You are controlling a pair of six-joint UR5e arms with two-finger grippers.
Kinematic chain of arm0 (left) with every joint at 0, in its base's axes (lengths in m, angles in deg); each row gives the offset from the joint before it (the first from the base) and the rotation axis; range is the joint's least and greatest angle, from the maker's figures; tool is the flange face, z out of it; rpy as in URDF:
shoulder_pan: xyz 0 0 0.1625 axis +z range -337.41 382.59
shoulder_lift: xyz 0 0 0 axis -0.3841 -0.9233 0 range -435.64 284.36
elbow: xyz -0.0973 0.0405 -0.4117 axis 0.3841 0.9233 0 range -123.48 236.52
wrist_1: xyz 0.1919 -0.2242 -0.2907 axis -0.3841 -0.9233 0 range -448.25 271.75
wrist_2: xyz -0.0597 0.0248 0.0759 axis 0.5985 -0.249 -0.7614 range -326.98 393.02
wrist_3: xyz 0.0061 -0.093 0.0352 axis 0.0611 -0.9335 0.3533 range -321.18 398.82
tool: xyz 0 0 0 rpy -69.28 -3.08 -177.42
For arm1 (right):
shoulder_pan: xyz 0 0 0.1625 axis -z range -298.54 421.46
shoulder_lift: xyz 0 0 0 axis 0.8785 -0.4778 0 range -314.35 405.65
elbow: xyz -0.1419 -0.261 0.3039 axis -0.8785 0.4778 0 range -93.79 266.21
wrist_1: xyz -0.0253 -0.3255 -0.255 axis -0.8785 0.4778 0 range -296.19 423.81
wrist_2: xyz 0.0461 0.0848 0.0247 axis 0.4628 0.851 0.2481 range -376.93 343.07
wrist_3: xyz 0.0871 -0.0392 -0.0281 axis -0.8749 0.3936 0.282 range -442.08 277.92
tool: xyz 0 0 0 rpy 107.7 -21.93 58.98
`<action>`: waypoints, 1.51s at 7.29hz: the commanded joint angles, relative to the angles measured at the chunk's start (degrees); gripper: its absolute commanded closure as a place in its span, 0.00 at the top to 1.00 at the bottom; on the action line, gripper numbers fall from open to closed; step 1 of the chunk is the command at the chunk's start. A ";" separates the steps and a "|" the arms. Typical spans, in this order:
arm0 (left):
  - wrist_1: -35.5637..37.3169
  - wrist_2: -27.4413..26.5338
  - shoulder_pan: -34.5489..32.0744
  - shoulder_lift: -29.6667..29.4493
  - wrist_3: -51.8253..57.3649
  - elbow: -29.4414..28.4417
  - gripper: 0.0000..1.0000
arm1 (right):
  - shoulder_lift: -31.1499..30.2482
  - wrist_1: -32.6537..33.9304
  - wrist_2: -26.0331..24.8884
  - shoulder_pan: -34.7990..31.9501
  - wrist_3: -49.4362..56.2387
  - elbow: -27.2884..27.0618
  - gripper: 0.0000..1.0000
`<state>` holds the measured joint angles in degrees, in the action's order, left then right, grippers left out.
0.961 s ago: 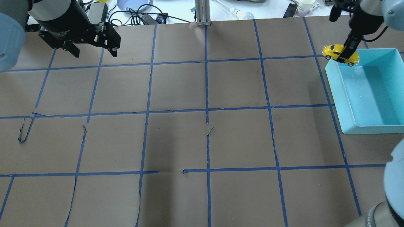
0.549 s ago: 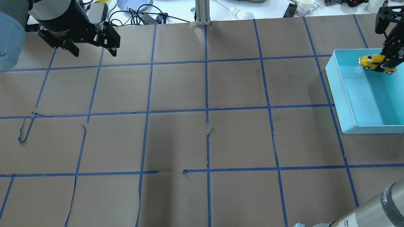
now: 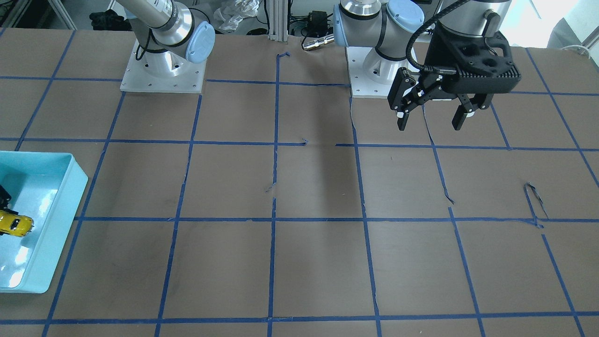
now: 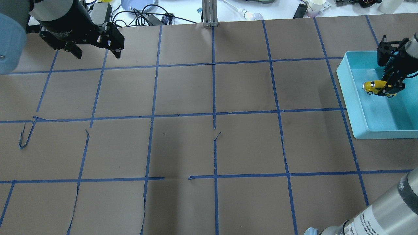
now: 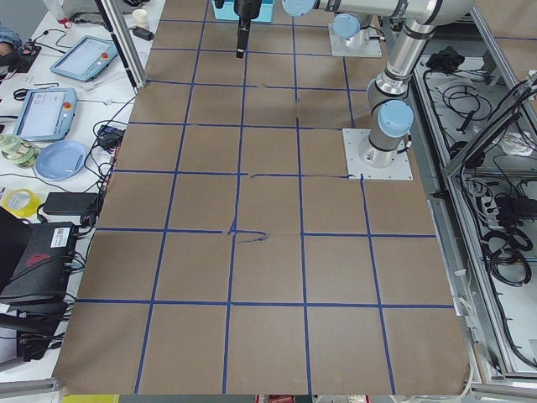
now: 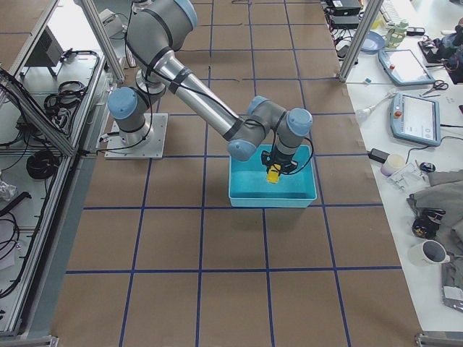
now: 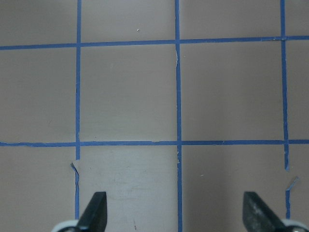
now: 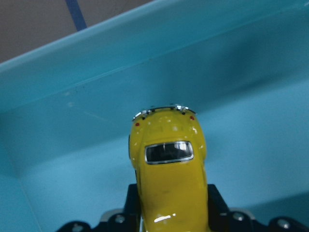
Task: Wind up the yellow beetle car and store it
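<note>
Within turquoise bin (image 4: 351,107), right gripper (image 4: 389,89) clamps yellow beetle car (image 4: 372,86), rear pointing robot's left.

Silver tube arms (image 3: 154,11) with pale-blue joint caps (image 3: 200,42); white square bases (image 3: 135,84), screw-dotted, at top. Black ribbed left gripper (image 3: 430,125) under a looping black cable (image 3: 411,44). Right gripper (image 4: 387,88) black too. Small dark lettering on one arm, lower right overhead.
</note>
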<state>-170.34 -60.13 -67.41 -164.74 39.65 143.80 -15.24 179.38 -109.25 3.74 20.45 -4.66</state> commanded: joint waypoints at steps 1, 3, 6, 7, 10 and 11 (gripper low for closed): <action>-0.09 0.08 0.00 0.07 0.05 0.09 1.00 | -0.19 3.96 4.04 0.07 -0.92 -2.39 0.99; 0.00 0.08 0.00 -0.02 0.05 0.09 1.00 | -4.29 3.52 4.87 -0.02 -3.90 -1.95 1.00; 0.00 0.08 0.00 -0.02 0.13 0.09 1.00 | -16.85 -8.20 1.54 -0.98 -29.11 -1.94 1.00; 0.00 0.08 0.00 -0.02 0.13 0.00 1.00 | -20.81 -11.91 1.18 -1.68 -40.45 -1.86 1.00; 0.00 0.08 0.09 -0.02 0.13 0.00 1.00 | -28.03 -20.06 1.96 -5.98 -80.34 -1.86 1.00; 0.00 -0.10 0.09 -0.02 0.13 0.00 1.00 | -28.92 -21.43 1.80 -9.57 -91.43 -1.86 1.00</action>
<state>-170.34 -60.09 -67.33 -164.76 39.78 143.84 -42.36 161.46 -107.56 -2.17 -55.64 -6.54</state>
